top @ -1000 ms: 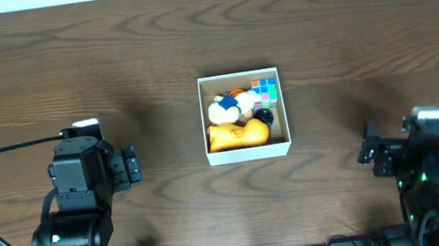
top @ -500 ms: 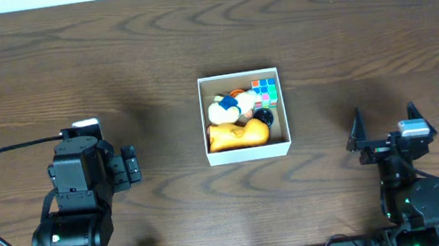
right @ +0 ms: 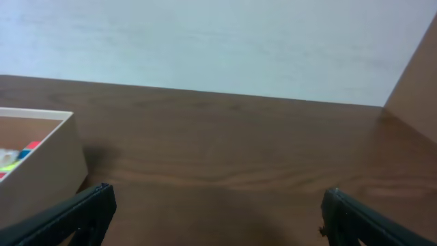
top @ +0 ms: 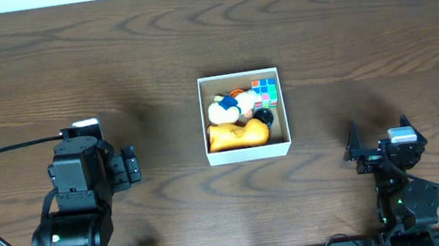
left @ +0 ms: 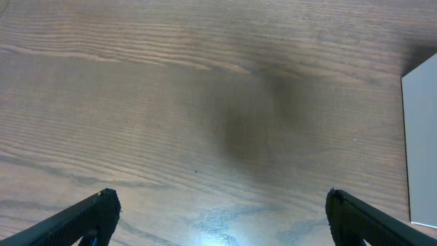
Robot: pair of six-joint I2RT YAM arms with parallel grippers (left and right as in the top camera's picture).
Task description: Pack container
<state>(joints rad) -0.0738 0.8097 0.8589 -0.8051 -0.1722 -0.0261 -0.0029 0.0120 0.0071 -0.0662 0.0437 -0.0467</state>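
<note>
The right gripper [top: 378, 134], a second ago turned sideways with its fingers pointing toward the container [top: 249, 152], has swung round to face the table's far side, kept its jaws wide open, and drawn back slightly toward its own base.

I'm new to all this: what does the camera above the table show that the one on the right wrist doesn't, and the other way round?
Only the overhead view: the yellow toy lying in the container, and the left arm. Only the right wrist view: the pale wall standing behind the table, a mere strip from above, and the right claw from close up, open, nothing between its fingers. Both: the container, a colourful cube inside it, and the wooden table.
</note>
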